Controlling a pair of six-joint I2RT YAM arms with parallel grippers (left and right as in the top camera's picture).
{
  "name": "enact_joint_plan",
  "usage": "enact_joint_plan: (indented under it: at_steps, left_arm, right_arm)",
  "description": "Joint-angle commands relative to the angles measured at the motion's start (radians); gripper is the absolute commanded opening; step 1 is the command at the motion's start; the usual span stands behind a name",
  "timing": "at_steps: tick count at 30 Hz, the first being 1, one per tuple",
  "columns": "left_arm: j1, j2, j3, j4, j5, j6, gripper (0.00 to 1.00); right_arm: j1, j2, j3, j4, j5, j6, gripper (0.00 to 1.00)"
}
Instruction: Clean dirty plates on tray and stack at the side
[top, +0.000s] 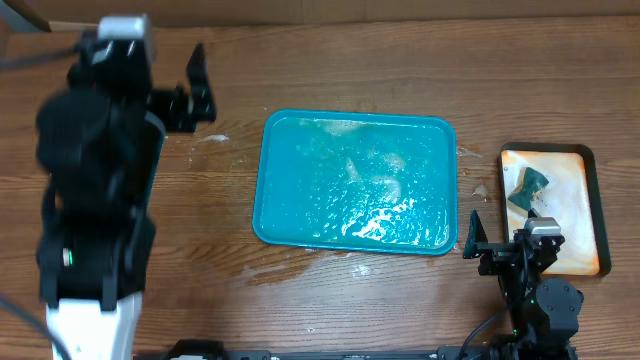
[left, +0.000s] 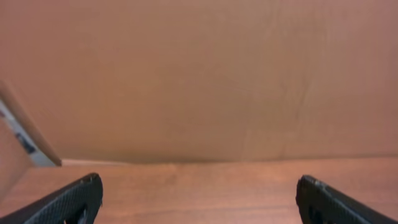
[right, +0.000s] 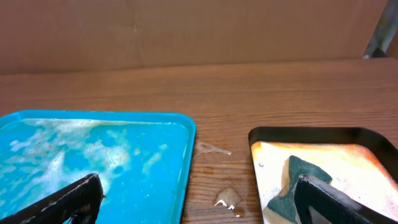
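The teal-blue tray (top: 262, 190) lies at the table's middle, holding foamy water and no plate; its right part shows in the right wrist view (right: 186, 162). No plates show in any view; the left arm covers the table's left side. My left gripper (top: 200, 90) is open and empty at the far left, above bare wood and facing the cardboard wall (left: 199, 202). My right gripper (top: 508, 250) is open and empty near the front edge, between the tray's right corner and the small tray (right: 199, 205).
A small dark-rimmed tray (top: 590, 200) with whitish-orange foam holds a green and yellow sponge (top: 527, 187) at the right, also seen in the right wrist view (right: 292, 180). Water spots (right: 227, 198) lie between the two trays. A cardboard wall (left: 186, 74) backs the table.
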Motion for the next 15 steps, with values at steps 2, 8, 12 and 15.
enact_joint_plan:
  at_steps: [2, 8, 12, 15]
  left_arm:
    - [0.059, -0.182, -0.233, 0.110, -0.006, -0.055, 1.00]
    - [0.159, -0.419, -0.496, 0.172, 0.001, -0.114, 1.00]
    - [0.218, -0.551, -0.628, 0.192, 0.053, -0.114, 1.00]
    - [0.256, -0.661, -0.726, 0.218, 0.090, -0.117, 1.00]
  right_arm:
    - [0.010, -0.009, -0.009, 0.006, 0.012, -0.007, 1.00]
    - [0.010, -0.009, -0.009, 0.006, 0.012, -0.007, 1.00]
    - [0.010, -0.009, -0.009, 0.006, 0.012, -0.007, 1.00]
    - [0.010, -0.009, -0.009, 0.006, 0.012, -0.007, 1.00]
